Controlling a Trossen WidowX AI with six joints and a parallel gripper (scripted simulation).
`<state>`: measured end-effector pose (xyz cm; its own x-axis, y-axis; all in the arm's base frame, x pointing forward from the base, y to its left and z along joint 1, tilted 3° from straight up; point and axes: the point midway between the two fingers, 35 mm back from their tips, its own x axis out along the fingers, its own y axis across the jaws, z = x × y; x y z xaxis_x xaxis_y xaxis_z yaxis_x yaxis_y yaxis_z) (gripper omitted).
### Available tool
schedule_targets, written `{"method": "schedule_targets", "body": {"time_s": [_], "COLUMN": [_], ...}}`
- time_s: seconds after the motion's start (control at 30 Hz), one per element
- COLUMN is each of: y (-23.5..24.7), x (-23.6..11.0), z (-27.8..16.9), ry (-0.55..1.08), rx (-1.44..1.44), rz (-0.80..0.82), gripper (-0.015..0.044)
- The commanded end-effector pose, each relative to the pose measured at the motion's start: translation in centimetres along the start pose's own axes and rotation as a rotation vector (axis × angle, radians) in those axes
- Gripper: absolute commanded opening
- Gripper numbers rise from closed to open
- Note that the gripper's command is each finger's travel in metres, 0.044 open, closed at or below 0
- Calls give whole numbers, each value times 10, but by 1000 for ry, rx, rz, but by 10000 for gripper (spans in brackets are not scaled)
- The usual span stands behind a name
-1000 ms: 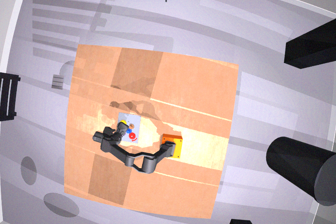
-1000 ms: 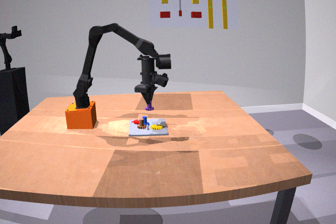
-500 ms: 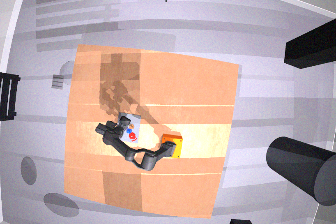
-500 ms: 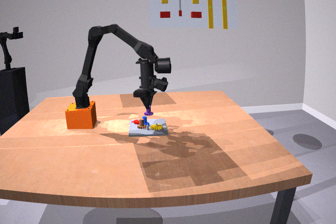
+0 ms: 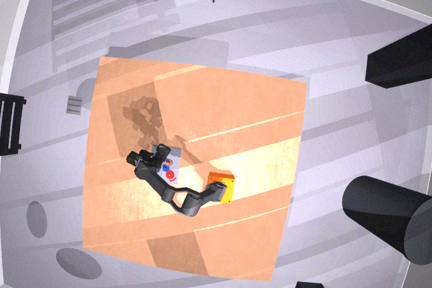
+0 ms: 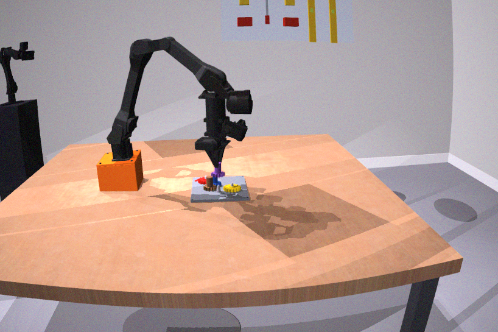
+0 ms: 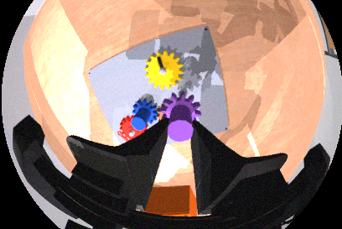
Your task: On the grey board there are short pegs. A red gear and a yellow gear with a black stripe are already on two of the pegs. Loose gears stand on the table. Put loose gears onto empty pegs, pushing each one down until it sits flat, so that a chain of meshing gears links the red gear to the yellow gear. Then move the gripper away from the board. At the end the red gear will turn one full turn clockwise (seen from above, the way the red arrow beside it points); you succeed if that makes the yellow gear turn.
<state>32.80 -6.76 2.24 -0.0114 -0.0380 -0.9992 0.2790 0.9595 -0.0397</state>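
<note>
My gripper (image 6: 217,164) (image 7: 180,123) is shut on the handle of the purple gear (image 6: 218,173) (image 7: 191,108). It holds the gear above the grey board (image 5: 176,155) (image 6: 199,196) (image 7: 119,73). The red gear (image 5: 169,173) (image 6: 200,180) (image 7: 126,123), blue gear (image 5: 165,168) (image 6: 215,180) (image 7: 145,110) and brown gear (image 5: 169,162) (image 6: 209,183) are on the board. The purple gear mostly hides the brown one in the wrist view. The yellow gear (image 6: 232,188) (image 7: 169,66) lies ahead; the arm hides it in the top view. An empty peg (image 6: 218,189) shows between the brown and yellow gears.
The arm's orange base (image 5: 228,190) (image 6: 119,177) stands on the wooden table (image 5: 226,99) (image 6: 120,247), to the left of the board in the exterior view. The tall handles of the blue and brown gears stick up close to the held gear.
</note>
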Motion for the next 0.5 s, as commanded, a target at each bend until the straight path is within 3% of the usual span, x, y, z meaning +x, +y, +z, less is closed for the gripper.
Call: {"method": "schedule_targets", "body": {"time_s": [0.0,0.47], "y": [-1,-1], "x": [-1,-1], "z": [0,0], "ry": [-1,-1], "rx": [-8,298], "rz": [-5,-5], "gripper": [0,0]}}
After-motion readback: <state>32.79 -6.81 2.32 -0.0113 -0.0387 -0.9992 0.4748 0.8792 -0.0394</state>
